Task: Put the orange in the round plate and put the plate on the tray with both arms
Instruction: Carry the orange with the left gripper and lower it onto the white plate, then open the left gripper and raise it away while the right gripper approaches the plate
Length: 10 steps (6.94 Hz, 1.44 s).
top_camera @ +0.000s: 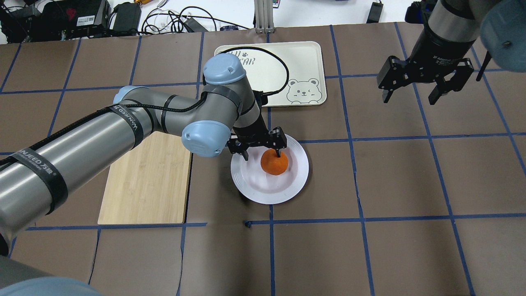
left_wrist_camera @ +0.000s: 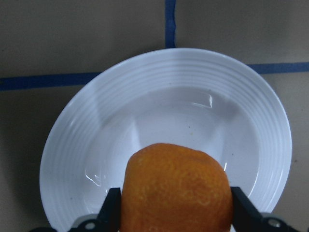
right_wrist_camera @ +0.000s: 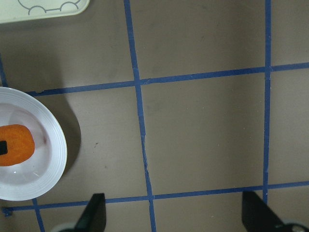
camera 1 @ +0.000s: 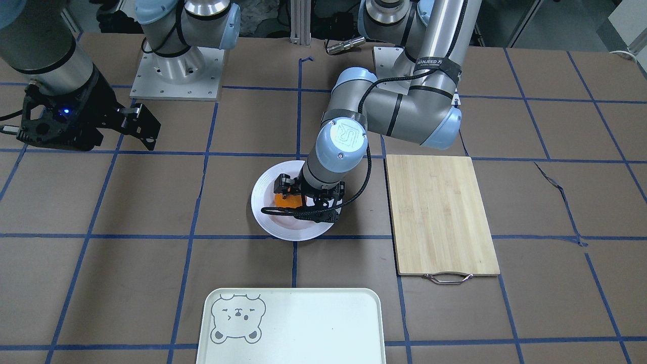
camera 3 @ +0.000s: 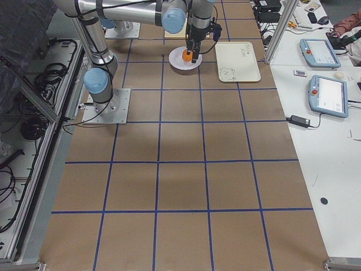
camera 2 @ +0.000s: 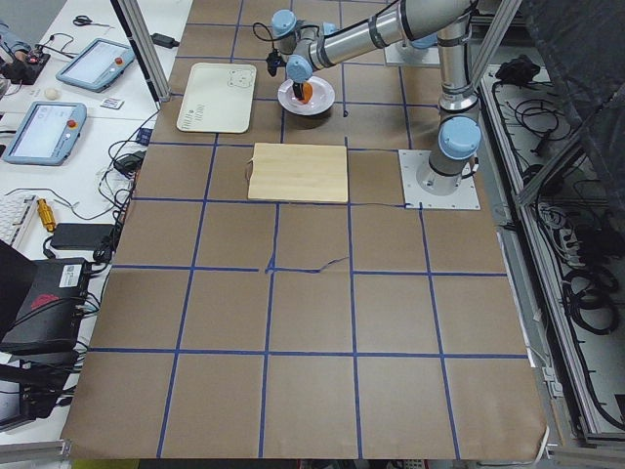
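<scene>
The round plate (top_camera: 254, 185) stands flat on the brown table (top_camera: 370, 185), and a crossing of the blue tape lines (top_camera: 361, 205) is partly hidden under it. The orange (top_camera: 274, 162) is over the sunken centre of this plate, near its middle. I cannot tell if the fruit already rests on the plate or is a little above it.

The left arm (top_camera: 82, 139) reaches over the plate, and the left gripper (top_camera: 263, 155) points down at it. Its two black fingers (left_wrist_camera: 112, 212) are open almost fully, wider than the orange. In the left wrist view they show at the fruit's two sides.

The right gripper (top_camera: 410, 98) hangs above the table, well apart from the plate, on the side opposite to the left arm. Its fingers are spread wide and there is nothing between them.

The tray (top_camera: 304, 53) lies beyond the plate, on the side away from the robot, near it but not touching. It has nothing on it. The bamboo cutting board (top_camera: 144, 181) lies beside the plate on the left arm's side, with a strip of table between them
</scene>
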Tool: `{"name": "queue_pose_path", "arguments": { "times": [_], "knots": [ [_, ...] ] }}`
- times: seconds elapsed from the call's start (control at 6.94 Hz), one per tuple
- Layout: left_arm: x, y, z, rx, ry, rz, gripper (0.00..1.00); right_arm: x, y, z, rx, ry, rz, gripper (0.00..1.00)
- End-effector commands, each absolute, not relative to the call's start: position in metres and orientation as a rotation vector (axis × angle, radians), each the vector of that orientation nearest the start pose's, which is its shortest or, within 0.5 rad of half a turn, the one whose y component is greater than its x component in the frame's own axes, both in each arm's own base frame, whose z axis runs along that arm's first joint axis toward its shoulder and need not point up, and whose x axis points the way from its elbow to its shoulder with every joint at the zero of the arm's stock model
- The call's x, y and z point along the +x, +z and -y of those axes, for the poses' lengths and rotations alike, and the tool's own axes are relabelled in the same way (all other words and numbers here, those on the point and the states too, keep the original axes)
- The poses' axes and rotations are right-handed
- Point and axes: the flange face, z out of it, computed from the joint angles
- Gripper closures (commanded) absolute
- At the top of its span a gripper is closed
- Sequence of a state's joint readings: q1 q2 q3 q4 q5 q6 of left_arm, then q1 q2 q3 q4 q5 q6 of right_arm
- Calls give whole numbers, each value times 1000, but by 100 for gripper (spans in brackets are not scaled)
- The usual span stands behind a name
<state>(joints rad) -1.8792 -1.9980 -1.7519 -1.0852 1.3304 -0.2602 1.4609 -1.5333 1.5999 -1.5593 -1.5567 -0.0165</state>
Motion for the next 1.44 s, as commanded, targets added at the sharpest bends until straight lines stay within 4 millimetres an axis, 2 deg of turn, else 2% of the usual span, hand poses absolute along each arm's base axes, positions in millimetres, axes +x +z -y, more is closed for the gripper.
{"name": "queue_pose_path", "arguments": {
  "times": [0.0,0.14,0.29,0.43,0.58,0.72,0.86,1.01,1.15,1.3],
  "knots": [
    [-329,216,511,58,298,-3326,0,79,453,512,135,120,-3102,0],
    [-328,236,516,87,213,-3341,0,82,442,520,95,139,-3050,0],
    [-324,265,525,83,124,-3354,0,85,432,530,29,114,-2991,0],
    [-312,301,537,54,59,-3335,0,85,415,536,27,135,-2985,0],
    [-301,343,541,32,54,-3304,0,85,399,537,20,114,-2983,0],
    [-294,380,528,23,117,-3270,0,88,377,541,-37,48,-2954,0],
    [-280,415,511,16,121,-3212,0,100,358,540,-88,8,-2835,0],
    [-261,444,500,-5,32,-3165,0,104,335,543,-115,-23,-2780,0],
    [-248,455,496,-19,-4,-3156,0,109,305,546,-155,-67,-2726,0],
    [-243,459,494,-24,-15,-3161,0,117,275,542,-191,-93,-2639,0]
  ]
}}
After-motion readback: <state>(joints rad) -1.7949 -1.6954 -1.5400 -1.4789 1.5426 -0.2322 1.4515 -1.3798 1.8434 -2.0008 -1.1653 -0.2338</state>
